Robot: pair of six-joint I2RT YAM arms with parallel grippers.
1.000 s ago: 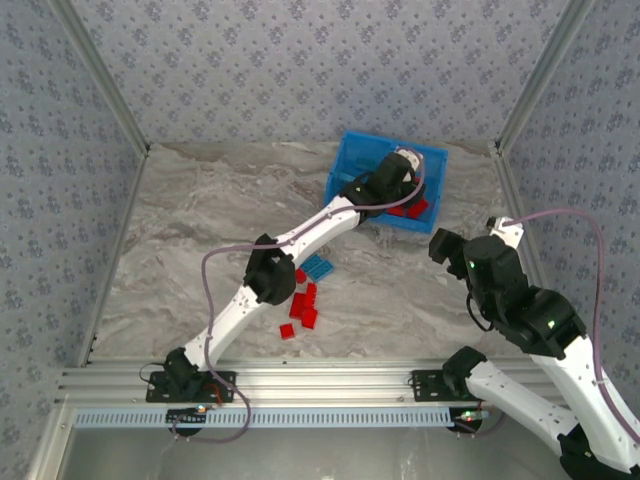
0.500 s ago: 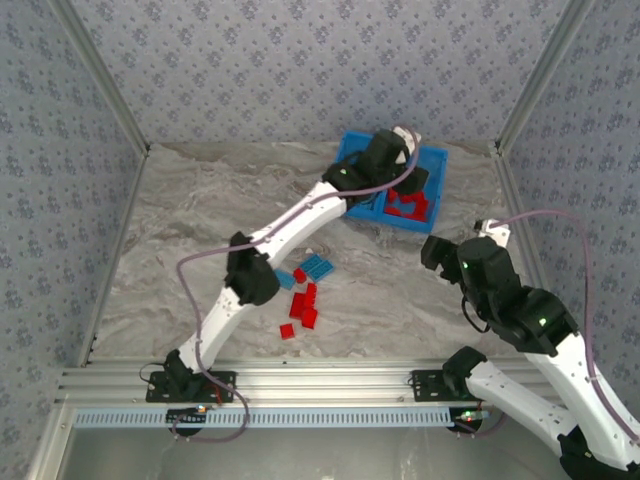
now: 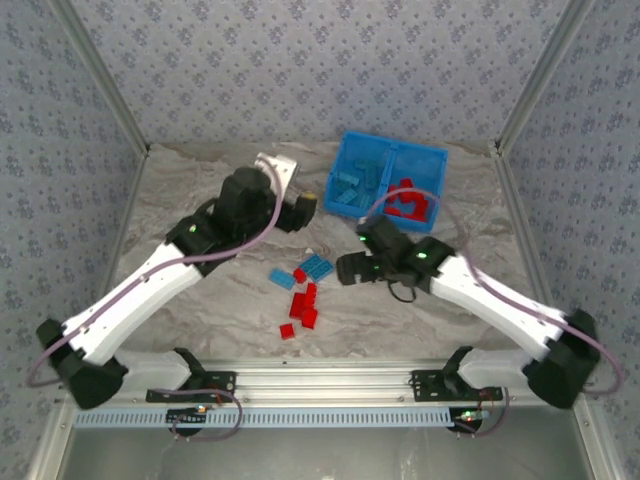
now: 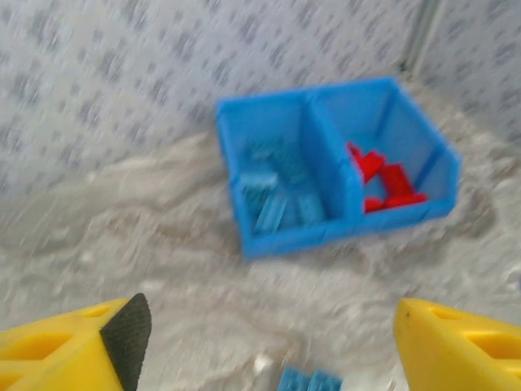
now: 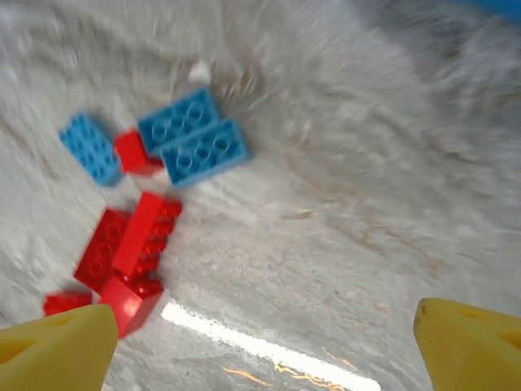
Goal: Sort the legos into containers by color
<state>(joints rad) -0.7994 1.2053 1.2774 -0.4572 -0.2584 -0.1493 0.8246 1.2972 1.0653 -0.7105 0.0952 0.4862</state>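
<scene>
Holding nothing, left jaws stood wide open over tabletop [image 3: 180, 170] just left of blue bin [image 3: 395, 143]; right jaws likewise wide open, empty, well above tabletop beside loose pile. Bin contents: light blue legos [image 3: 355, 185] in left compartment, red legos [image 3: 405, 203] in right. Loose on tabletop, approx. centre: red bricks [image 3: 305, 308] w/ a few blue bricks [image 3: 316, 267], clustered close.
</scene>
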